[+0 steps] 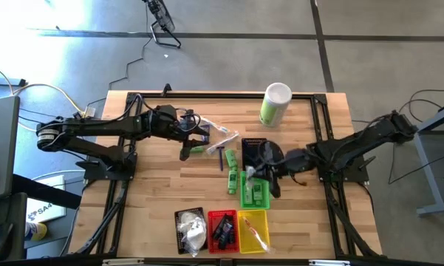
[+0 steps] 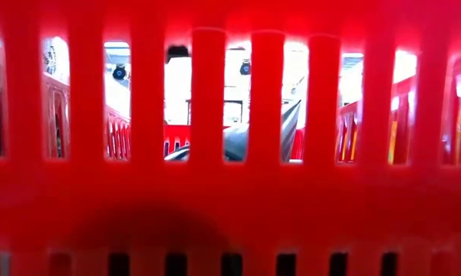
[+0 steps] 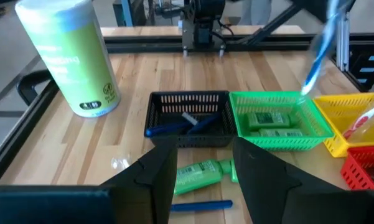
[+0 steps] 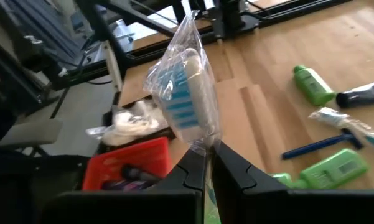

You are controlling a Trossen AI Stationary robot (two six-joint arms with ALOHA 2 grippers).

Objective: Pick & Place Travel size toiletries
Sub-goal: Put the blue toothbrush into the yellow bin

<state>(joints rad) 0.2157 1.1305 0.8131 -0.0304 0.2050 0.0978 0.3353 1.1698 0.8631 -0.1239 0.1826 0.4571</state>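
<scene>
The right gripper [image 4: 206, 163] has its jaws closed on a clear-wrapped stick [image 4: 185, 99], lifted over the baskets. Just below it, the green basket [image 1: 254, 193] already holds bottles. The left gripper [image 3: 202, 180] stands with jaws half open above a green bottle [image 3: 199, 175] on the counter [image 1: 310, 214]. Beyond them, a blue stick [image 1: 222, 158] and more bottles wait, so I judge the sorting about half done.
</scene>
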